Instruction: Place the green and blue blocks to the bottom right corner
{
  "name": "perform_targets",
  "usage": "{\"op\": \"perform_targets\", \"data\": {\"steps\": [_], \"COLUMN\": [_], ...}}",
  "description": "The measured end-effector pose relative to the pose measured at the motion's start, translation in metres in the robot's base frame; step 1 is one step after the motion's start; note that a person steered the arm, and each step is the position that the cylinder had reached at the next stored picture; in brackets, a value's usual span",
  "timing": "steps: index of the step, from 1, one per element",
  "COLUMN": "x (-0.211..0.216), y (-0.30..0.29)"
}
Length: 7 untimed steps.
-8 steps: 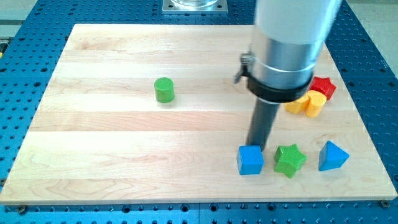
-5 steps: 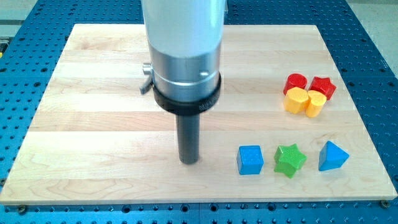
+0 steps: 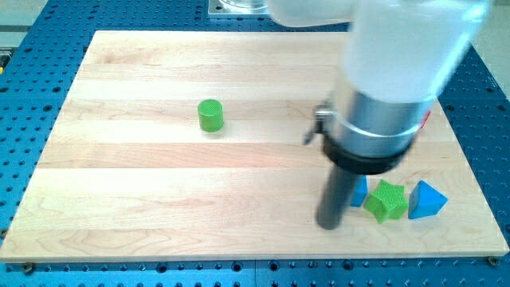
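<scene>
The green star block (image 3: 388, 200) sits near the view's bottom right corner of the counter (image 3: 143, 191), its surface ribbed with fine printed lines and its points stubby and rounded. Just beside it on the view's right, touching or nearly so, is a blue block (image 3: 426, 199) with a triangular, wedge-like face and the same matte, ridged plastic look. On the star's left another blue block (image 3: 359, 192) shows only as a small slanted sliver, most of it hidden behind the rod, so its shape cannot be made out. My tip (image 3: 327, 225) rests on the wood at the view's left of this trio, just beside the hidden blue block and a little lower in the view than the star; whether it touches that block cannot be told. The tool is a plain dark rod with nothing to open or clench, so it grasps nothing. Above it the rod joins a black collar, then a brushed metal cylinder and a smooth white housing that fills the view's upper right. A green cylinder block (image 3: 211, 115) stands upright well apart, toward the view's upper left of centre. A sliver of red (image 3: 425, 119) peeks out at the housing's right edge, too little to name. The counter is pale wood in long glued planks with faint grain, lying on a blue perforated base (image 3: 32, 96).
</scene>
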State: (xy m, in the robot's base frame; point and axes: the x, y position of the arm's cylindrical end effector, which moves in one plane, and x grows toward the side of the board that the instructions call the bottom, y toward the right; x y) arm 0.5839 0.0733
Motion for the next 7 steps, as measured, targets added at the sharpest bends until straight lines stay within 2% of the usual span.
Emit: {"op": "perform_targets", "data": {"steps": [1, 2, 3, 4, 5, 6, 7], "x": [-0.031, -0.035, -0.011, -0.012, -0.015, -0.022, -0.026], "y": [0.006, 0.029, 0.056, -0.043, -0.166, -0.260, -0.326]}}
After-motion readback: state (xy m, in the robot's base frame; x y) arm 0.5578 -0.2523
